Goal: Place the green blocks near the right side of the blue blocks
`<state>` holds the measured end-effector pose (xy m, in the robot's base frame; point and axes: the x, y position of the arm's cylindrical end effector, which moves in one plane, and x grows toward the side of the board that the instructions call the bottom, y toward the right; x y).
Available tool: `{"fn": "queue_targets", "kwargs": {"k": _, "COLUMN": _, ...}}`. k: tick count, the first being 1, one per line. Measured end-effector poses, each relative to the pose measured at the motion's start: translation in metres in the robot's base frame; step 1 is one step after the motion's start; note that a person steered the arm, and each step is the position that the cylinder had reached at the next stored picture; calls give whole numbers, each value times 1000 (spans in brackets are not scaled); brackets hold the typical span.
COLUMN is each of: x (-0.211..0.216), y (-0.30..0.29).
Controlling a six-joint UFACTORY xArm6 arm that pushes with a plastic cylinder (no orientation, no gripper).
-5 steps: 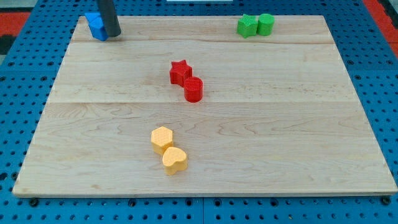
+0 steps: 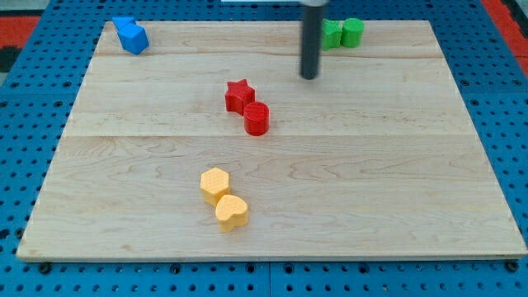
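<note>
Two green blocks sit touching at the view's top right: a star-like one (image 2: 332,34), partly hidden by the rod, and a round one (image 2: 353,31). Two blue blocks (image 2: 130,35) sit close together at the top left corner of the wooden board (image 2: 396,165). My tip (image 2: 309,77) rests on the board below and a little left of the green blocks, apart from them and far right of the blue blocks.
A red star block (image 2: 238,95) and a red round block (image 2: 256,119) touch near the board's middle, left and below my tip. Two yellow blocks, a hexagon (image 2: 214,183) and a heart-like one (image 2: 232,212), sit toward the bottom.
My tip has moved from beside the blue blocks at the top left, across the board to the right, to just below the green blocks. No block has moved.
</note>
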<state>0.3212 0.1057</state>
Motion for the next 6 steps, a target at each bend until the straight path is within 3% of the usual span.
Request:
{"fn": "queue_targets", "kwargs": {"k": 1, "x": -6, "y": 79}}
{"fn": "queue_targets", "kwargs": {"k": 2, "x": -76, "y": 95}}
{"fn": "queue_targets", "kwargs": {"k": 3, "x": -91, "y": 105}}
{"fn": "queue_targets", "kwargs": {"k": 4, "x": -104, "y": 90}}
{"fn": "queue_targets", "kwargs": {"k": 6, "x": -112, "y": -10}}
